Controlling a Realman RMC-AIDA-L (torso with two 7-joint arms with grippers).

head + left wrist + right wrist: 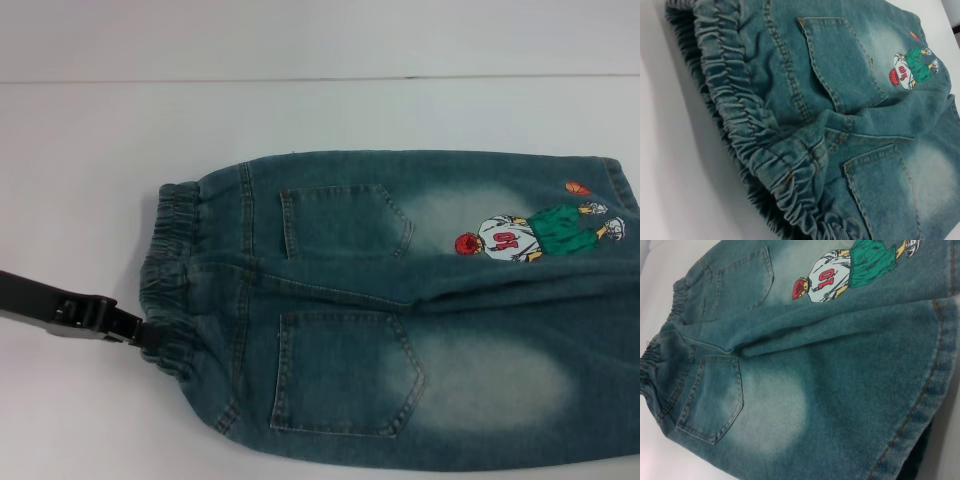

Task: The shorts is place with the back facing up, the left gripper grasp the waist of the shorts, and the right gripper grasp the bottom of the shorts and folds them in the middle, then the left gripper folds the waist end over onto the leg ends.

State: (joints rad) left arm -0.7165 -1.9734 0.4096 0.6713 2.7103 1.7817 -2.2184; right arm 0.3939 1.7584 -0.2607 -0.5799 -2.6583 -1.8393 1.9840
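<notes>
The blue denim shorts (400, 320) are partly lifted off the white table, back up, with both back pockets (345, 385) showing. Their elastic waist (170, 270) is on the left and the legs run off to the right, the far leg carrying a cartoon print (540, 232). My left gripper (135, 328) reaches in from the left and meets the near end of the waistband. The left wrist view looks closely along the gathered waist (740, 125). In the right wrist view the near leg's hem (935, 365) is close by. My right gripper is out of view.
The white table (100, 150) surrounds the shorts on the left and far side. A seam line (300, 79) crosses the surface at the back. The shorts' leg ends run past the right edge of the head view.
</notes>
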